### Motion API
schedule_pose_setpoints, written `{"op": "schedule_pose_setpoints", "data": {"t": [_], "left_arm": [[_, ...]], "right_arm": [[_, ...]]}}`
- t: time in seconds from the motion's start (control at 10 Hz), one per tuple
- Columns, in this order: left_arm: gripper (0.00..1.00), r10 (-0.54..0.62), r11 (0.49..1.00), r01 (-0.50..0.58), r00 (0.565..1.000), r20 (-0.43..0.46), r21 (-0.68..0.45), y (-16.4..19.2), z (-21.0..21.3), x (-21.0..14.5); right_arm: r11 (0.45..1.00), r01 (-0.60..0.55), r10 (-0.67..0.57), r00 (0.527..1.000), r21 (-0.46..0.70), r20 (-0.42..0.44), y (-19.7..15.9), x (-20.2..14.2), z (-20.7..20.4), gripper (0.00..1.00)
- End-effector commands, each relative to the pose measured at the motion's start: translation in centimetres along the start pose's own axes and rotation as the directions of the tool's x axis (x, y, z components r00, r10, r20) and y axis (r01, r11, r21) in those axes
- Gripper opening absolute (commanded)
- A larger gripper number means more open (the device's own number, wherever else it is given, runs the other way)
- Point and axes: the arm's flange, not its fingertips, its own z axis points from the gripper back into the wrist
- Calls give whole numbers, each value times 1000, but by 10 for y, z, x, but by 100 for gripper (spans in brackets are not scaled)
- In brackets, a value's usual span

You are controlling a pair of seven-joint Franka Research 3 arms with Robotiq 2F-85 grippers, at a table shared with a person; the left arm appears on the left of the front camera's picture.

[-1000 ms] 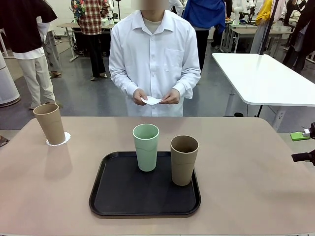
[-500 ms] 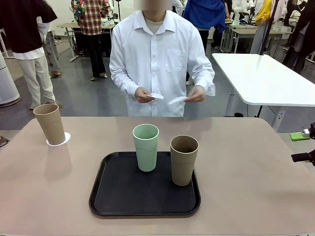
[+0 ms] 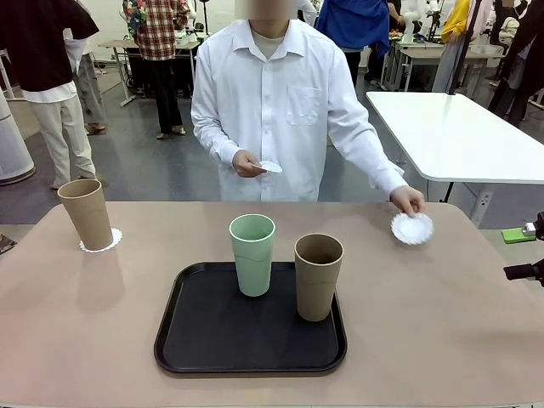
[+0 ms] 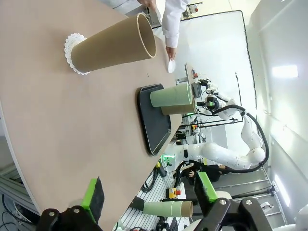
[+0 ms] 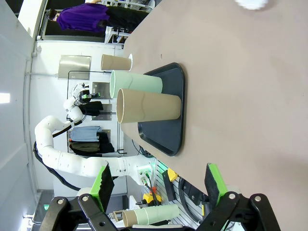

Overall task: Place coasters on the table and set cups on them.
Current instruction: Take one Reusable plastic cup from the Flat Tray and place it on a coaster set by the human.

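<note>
Left wrist view: left hand (image 4: 149, 176) agape

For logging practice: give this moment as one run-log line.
coaster one: under left tan cup | coaster two: in person's hand | tray: mint cup, second tan cup | left hand, right hand: open

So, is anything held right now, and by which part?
Left gripper and right gripper: open, empty. The person's near-chest hand holds a coaster by its edge; the outstretched hand holds a second coaster by its far rim, at the table.
</note>
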Motion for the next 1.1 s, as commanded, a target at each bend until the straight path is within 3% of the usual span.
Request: {"op": "schedule_pose_setpoints", "data": {"t": [0.0, 1.0], "left_arm": [[100, -7, 1000, 7, 1000, 3, -10, -1, 1, -1], [100, -7, 1000, 7, 1000, 3, -10, -1, 1, -1]], "right_arm": [[1000, -3, 3, 1000, 16, 6, 0, 2, 0, 100], [1000, -3, 3, 1000, 16, 6, 0, 2, 0, 100]]}}
